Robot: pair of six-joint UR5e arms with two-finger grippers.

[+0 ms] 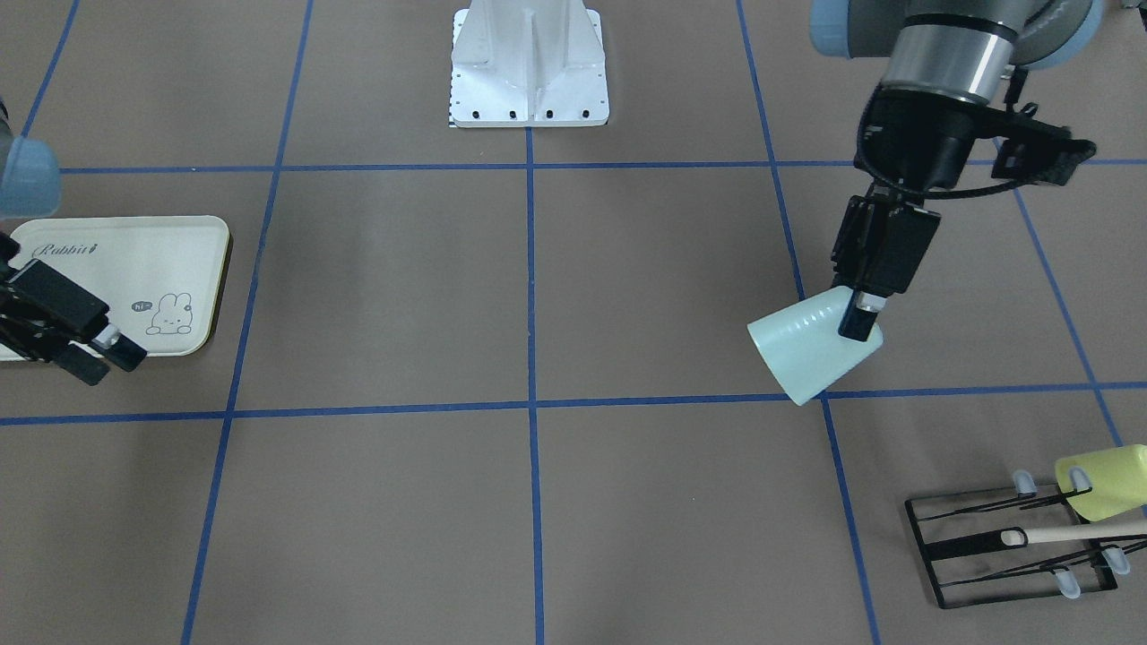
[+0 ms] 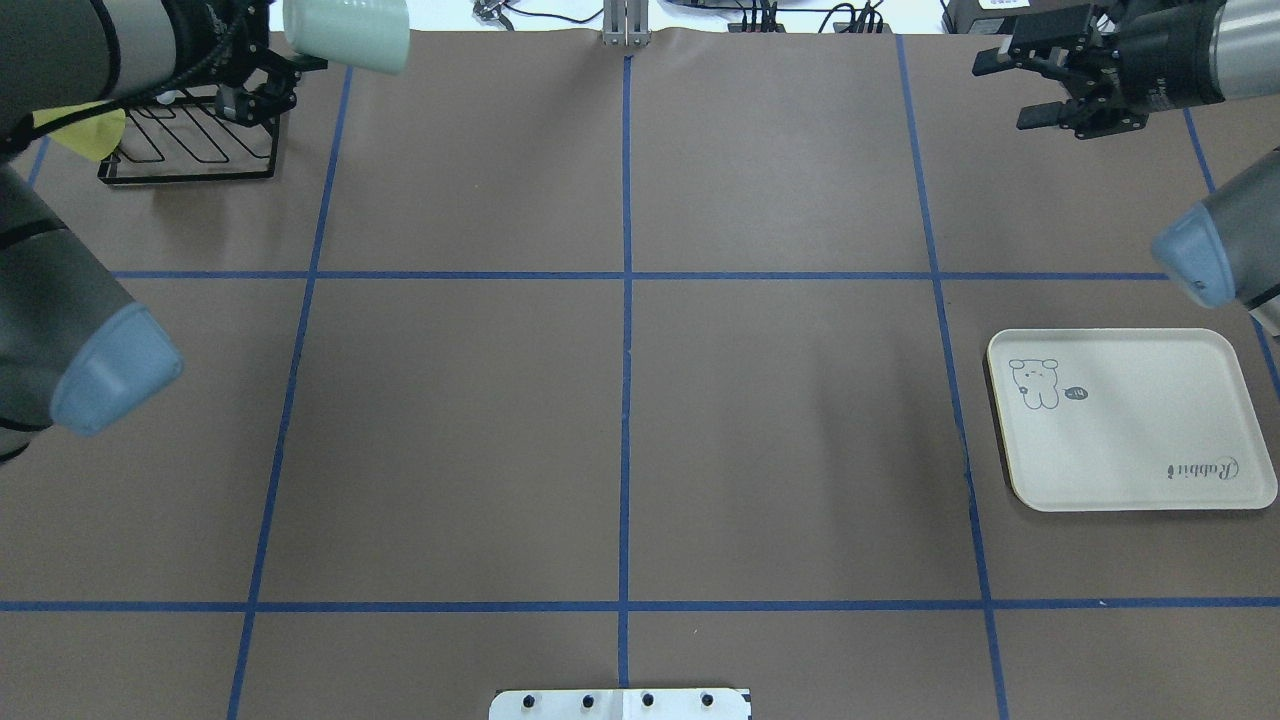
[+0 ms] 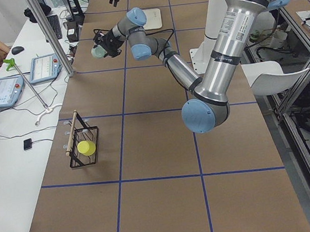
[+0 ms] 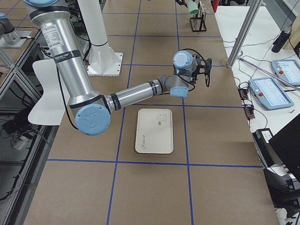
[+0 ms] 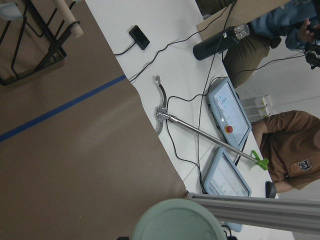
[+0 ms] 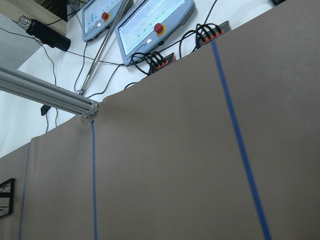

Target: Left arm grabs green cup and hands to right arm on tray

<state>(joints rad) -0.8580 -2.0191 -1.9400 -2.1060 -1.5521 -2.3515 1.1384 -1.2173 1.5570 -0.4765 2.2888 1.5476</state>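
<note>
My left gripper (image 1: pixel 854 324) is shut around the body of the pale mint-green cup (image 1: pixel 806 351) and holds it tilted on its side above the table. The cup also shows at the far left edge in the overhead view (image 2: pixel 346 35), and its base fills the bottom of the left wrist view (image 5: pixel 179 222). My right gripper (image 2: pixel 1040 85) is open and empty, raised beyond the far end of the cream Rabbit tray (image 2: pixel 1150 460). In the front-facing view this gripper (image 1: pixel 99 354) overlaps the tray's (image 1: pixel 170 246) near edge.
A black wire rack (image 1: pixel 1004 555) with a yellow-green cup (image 1: pixel 1107 484) and a wooden stick stands on the left arm's side near the table's far edge. The white robot base plate (image 1: pixel 529 90) is at the middle. Operators and control tablets are past the far edge.
</note>
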